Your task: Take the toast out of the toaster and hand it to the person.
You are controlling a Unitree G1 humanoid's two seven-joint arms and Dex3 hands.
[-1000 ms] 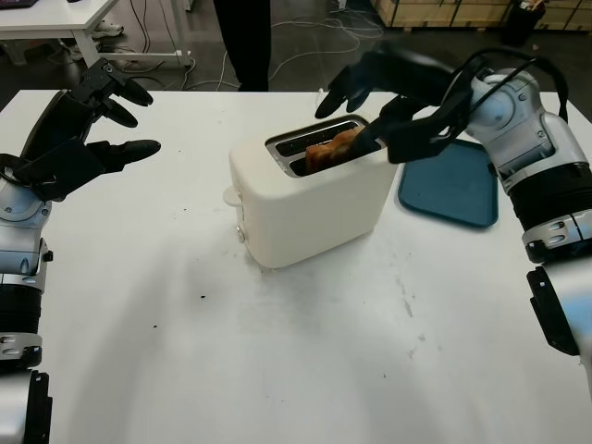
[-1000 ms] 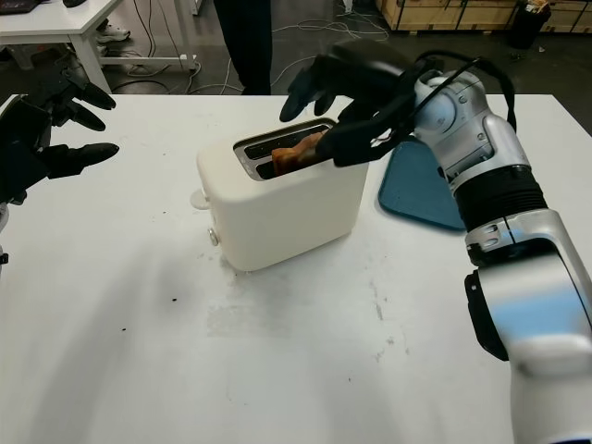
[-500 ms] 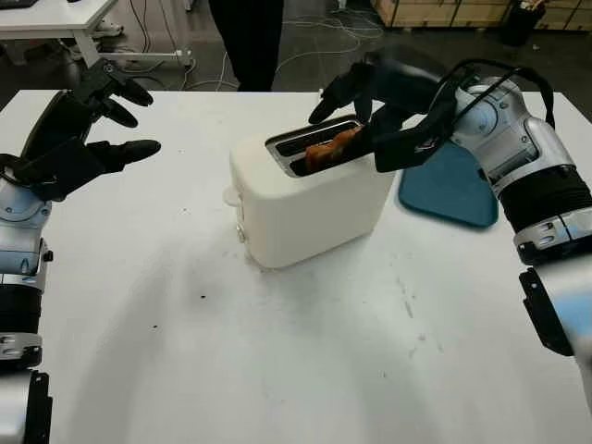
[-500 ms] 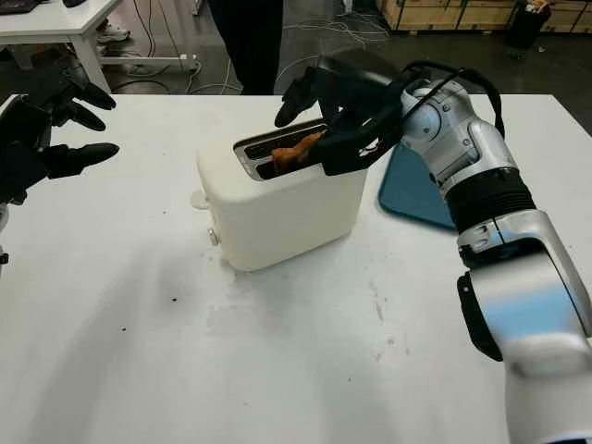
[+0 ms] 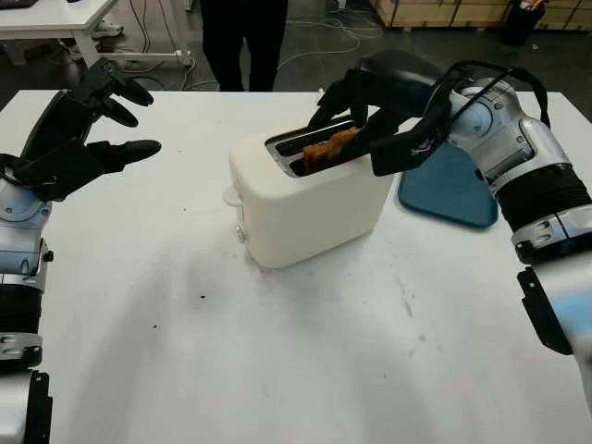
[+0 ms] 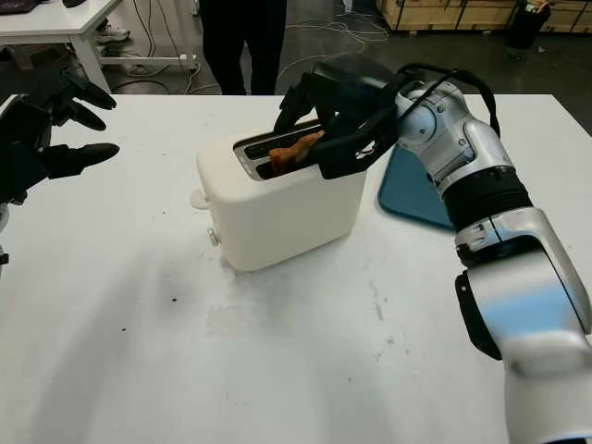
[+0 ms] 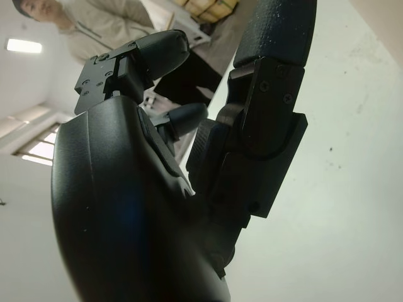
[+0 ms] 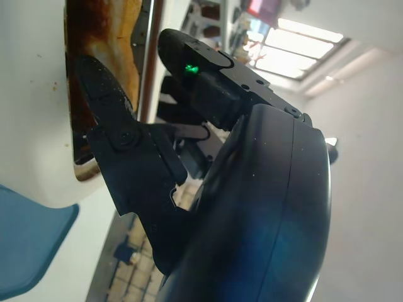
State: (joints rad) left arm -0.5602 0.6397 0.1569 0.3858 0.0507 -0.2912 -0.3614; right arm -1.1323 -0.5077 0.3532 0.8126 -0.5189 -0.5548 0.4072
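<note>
Right now the toast (image 5: pixel 330 148) sits in the near slot of the white toaster (image 5: pixel 310 199), mid-table, sticking up a bit. R hand (image 5: pixel 375 111) is over the toaster's top at approx 2 o'clock, fingers (image 6: pixel 294 98) curving round the toast; can't tell if they're clamped on it. L hand (image 5: pixel 79 139) at 9 o'clock, above the table (image 5: pixel 277 351), open, holding nothing. Blue tray (image 5: pixel 453 185) at 3 o'clock. Person (image 5: pixel 242 42) stands at 12.

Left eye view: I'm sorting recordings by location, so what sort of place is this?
Probably a robotics lab or workshop, not a home kitchen. The cream two-slot toaster sits on a plain white table, loose cables trail across the dark floor, and wooden crates stand at the back.
</note>
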